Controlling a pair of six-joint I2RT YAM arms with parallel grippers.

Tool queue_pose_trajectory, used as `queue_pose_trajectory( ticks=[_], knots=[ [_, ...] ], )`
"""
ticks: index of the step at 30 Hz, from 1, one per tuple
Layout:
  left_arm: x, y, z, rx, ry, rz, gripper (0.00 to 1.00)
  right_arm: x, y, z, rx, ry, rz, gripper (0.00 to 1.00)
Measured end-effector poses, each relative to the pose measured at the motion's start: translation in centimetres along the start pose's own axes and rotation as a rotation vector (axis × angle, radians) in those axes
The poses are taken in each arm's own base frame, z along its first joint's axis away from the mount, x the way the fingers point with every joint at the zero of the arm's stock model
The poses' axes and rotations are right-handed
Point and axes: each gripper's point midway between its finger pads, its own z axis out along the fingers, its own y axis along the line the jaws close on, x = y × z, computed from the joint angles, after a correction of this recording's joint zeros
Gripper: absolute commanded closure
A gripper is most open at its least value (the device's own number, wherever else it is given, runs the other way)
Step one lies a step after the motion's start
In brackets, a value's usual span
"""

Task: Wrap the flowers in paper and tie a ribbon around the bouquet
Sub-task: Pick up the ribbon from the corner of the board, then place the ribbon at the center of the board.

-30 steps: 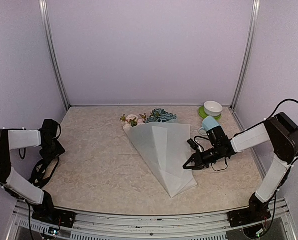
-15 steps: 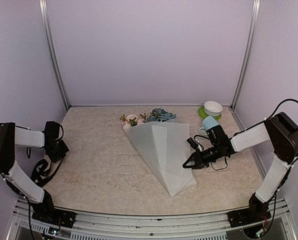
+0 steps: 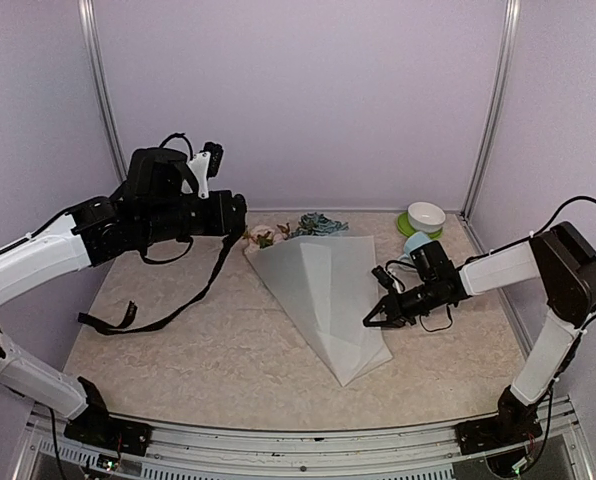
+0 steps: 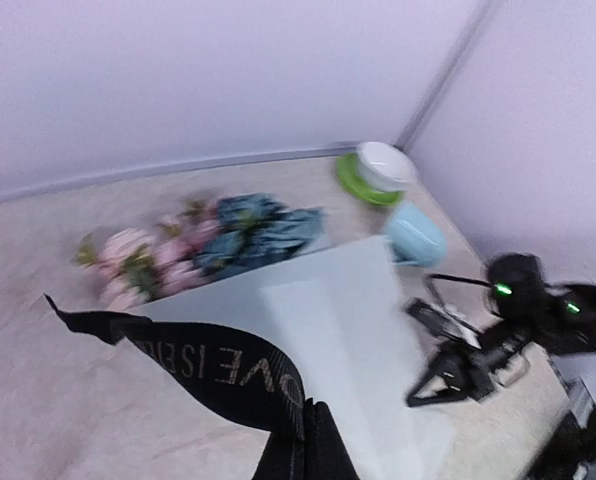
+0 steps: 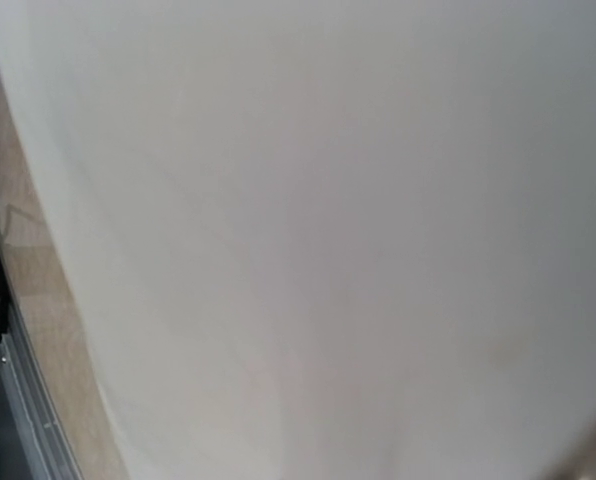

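Frosted white paper (image 3: 328, 300) lies folded into a cone at the middle of the worktop (image 3: 228, 360). In the top view its wide mouth points to the upper part of the frame and its tip to the lower right of centre. Out of the mouth come the flowers (image 3: 316, 224), pink roses on the left and a blue head on the right, lying on the worktop near the back wall. We see the black ribbon (image 4: 228, 365), printed with light lettering, hanging apart from the paper and not tied around it. Its upper end is clamped between the closed fingers of the left hand (image 3: 240, 215), which is raised above the worktop just left of the flowers. From there the ribbon drops to the left, and its loose end trails on the worktop in the left part of the frame. The right hand (image 3: 370, 322) is closed, its tip against the right edge of the paper. We cannot tell whether a fold is pinched in it. The right wrist view is almost filled by the white sheet. Behind the right arm lies a pale blue mug (image 3: 416, 243), and beyond it, in the upper right corner, a white bowl (image 3: 426, 214) sits on a green saucer (image 3: 406, 228).
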Motion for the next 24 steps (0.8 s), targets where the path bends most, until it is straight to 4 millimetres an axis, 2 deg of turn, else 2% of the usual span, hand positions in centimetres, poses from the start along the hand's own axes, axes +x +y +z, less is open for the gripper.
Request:
queue_pose_trajectory(
  ticks=[1, 2, 4, 6, 13, 17, 20, 24],
  knots=[
    [-0.3, -2.9, -1.1, 0.083, -0.013, 0.046, 1.0, -0.2, 0.0, 0.0, 0.001, -0.002, -0.001, 1.0],
    [0.0, -4.9, -1.9, 0.146, -0.011, 0.088, 1.0, -0.3, -0.1, 0.1, 0.003, -0.002, -0.001, 1.0],
    [1.9, -9.0, -3.3, 0.284, 0.026, 0.18, 1.0, -0.5, -0.2, 0.3, 0.005, 0.0, 0.002, 1.0],
    [4.4, -11.4, -3.9, 0.392, 0.09, 0.239, 1.0, -0.6, -0.4, 0.3, 0.011, -0.002, 0.002, 1.0],
    [12.9, -15.0, -4.9, 0.622, 0.354, 0.343, 1.0, -2.0, -0.3, 0.3, 0.034, -0.011, -0.01, 1.0],
    [19.6, -17.6, -6.2, 0.76, 0.564, 0.404, 1.0, -3.1, -0.1, 0.3, 0.042, -0.021, -0.018, 1.0],
    [24.3, -17.8, -6.1, 0.784, 0.707, 0.45, 1.0, -4.2, 0.5, 0.0, 0.04, -0.036, -0.033, 1.0],
    [29.6, -16.8, -4.2, 0.755, 0.867, 0.494, 1.0, -5.0, 0.9, -0.2, 0.041, -0.045, -0.041, 1.0]
  ],
)
